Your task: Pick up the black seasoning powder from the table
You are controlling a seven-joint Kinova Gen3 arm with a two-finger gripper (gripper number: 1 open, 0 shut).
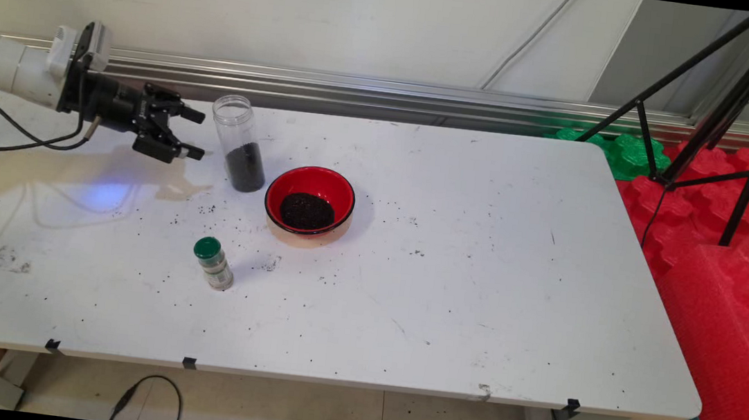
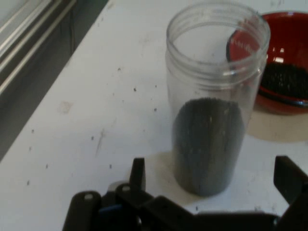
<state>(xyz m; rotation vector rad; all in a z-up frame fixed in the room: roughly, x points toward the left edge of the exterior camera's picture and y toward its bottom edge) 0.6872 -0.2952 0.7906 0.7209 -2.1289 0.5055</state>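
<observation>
Hovering with fingers spread apart and gripping nothing, the gripper is pointing at the clear jar (partly filled with dark grains) just beside it. Beyond the jar, a red bowl is sitting on the speckled white table; nearer the front, a green-capped bottle is standing.

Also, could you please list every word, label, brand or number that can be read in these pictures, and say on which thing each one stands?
No text can be read.
Small green-capped shaker bottle: it has a label, too small to read.
Red bowl holding black grains: faint pale marks on the inner rim in the hand view, too blurred to read.
Clear plastic jar partly filled with black grains: no label visible.
</observation>
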